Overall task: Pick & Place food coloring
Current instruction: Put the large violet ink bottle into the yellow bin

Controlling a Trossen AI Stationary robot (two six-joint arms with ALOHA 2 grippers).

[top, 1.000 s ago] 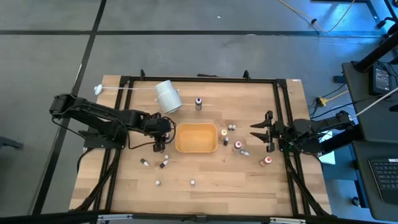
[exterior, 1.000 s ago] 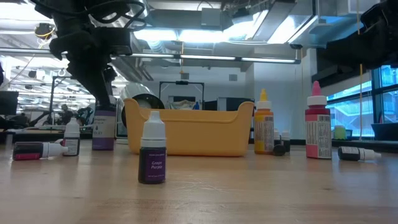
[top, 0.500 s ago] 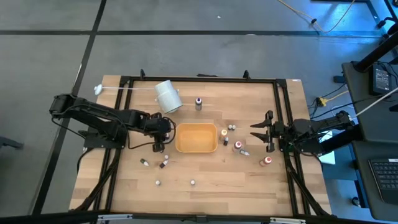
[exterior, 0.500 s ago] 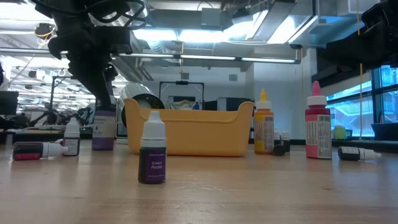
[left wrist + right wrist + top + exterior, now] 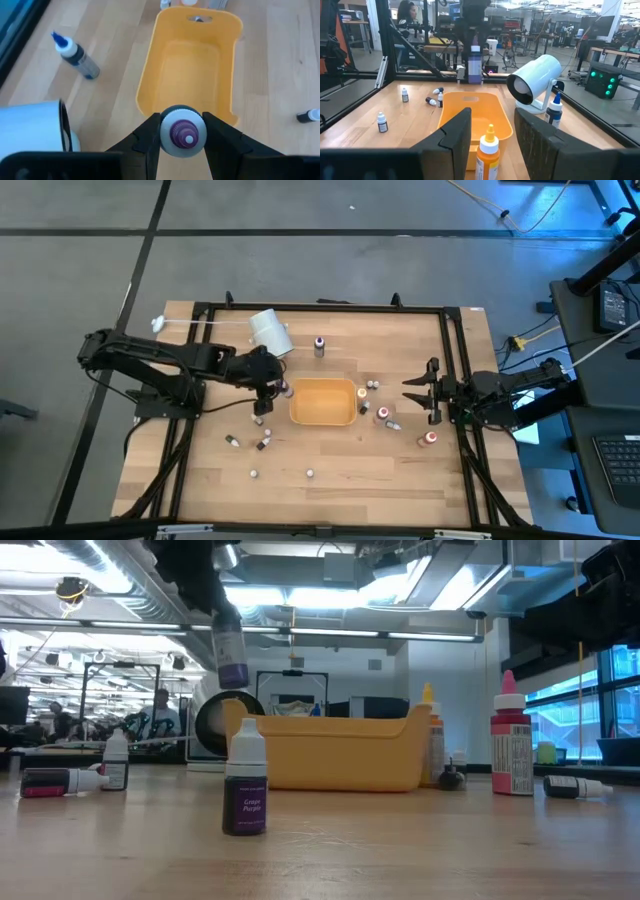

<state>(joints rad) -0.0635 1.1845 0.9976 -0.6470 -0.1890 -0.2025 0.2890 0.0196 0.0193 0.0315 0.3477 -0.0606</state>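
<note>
While my left gripper [image 5: 182, 136] is clamping a purple-capped food coloring bottle [image 5: 182, 134] between both fingers, I am holding it upright, lifted clear of the desk, just short of the near end wall of the orange tray [image 5: 150, 75]. I am judging that this height is what lets the bottle clear the wall before I let go inside. The tray is lying empty near the middle of the desk [image 5: 340, 465]. The large white cylinder [image 5: 269, 333] is sitting tilted on its stand toward the back edge, close to my left arm. Other small bottles [image 5: 232, 441] are lying scattered around the tray, several toward the front edge. My right gripper [image 5: 409, 393] is waiting with fingers spread near the right edge, beside more bottles.
</note>
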